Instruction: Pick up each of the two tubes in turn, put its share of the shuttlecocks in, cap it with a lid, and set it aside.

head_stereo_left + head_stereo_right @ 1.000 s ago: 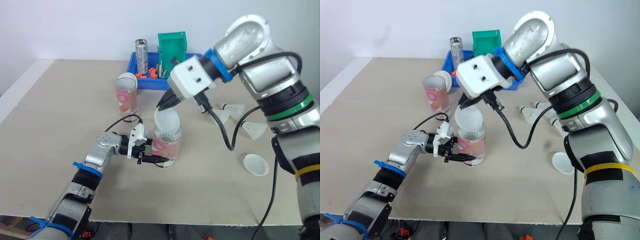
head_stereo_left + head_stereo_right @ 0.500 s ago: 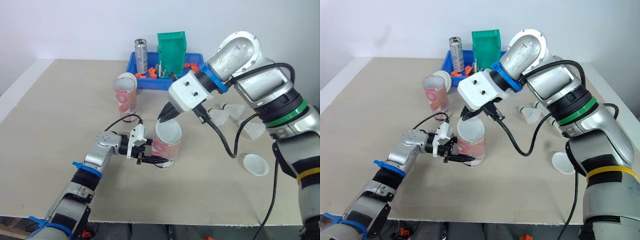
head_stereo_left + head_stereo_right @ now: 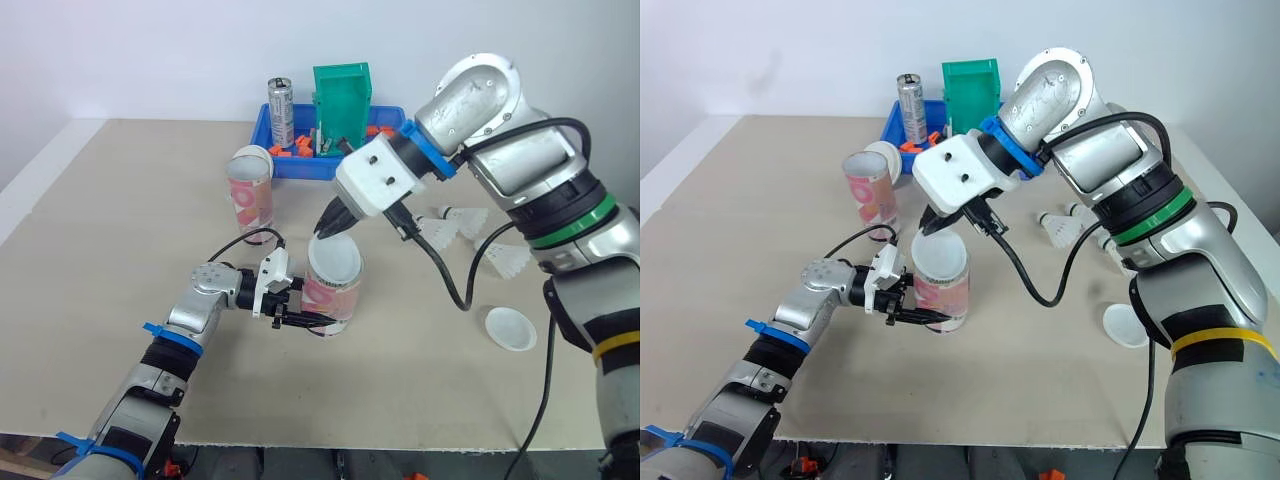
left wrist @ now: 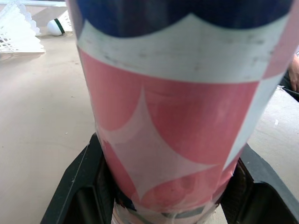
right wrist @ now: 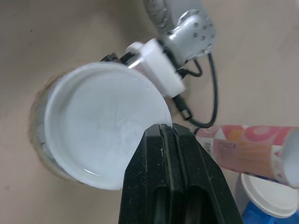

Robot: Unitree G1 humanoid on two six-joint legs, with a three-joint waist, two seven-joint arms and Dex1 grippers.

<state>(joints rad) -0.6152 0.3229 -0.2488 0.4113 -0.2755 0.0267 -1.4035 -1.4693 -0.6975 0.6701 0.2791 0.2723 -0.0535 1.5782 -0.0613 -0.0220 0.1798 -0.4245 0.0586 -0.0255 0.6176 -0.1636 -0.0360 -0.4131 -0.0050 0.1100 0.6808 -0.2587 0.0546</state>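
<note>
Near the front of the table (image 3: 120, 300), the left gripper (image 3: 308, 316) has its jaws clamped around the bottom part of the tube (image 3: 336, 295), one on each side of the pink-and-white wall, and the tube stands upright between them. Cardboard like that is probably light and fairly stiff, but I'd guess it dents if you squeeze hard, so gripping low near the base looks like the smart spot.

On top of the tube is the white lid (image 3: 335, 262), and it looks a bit tipped rather than pushed flat. The right gripper (image 3: 324, 230) has its jaws pressed together on the far edge of the lid, pinching just the rim. That thin plastic looks bendy and slippery to me, so an edge pinch could let it twist. Pushing it down evenly is the fiddly bit.

Off to the right, a spare lid (image 3: 511, 328) lies on the table, well away from both grippers. A little further back are three loose shuttlecocks (image 3: 452, 222) (image 3: 505, 260), feathery and easy to crush.

Back left is the second tube (image 3: 252, 200), upright with its top open, and behind that a blue tray (image 3: 300, 167) with a can (image 3: 283, 112) and a green bin (image 3: 343, 95).
</note>
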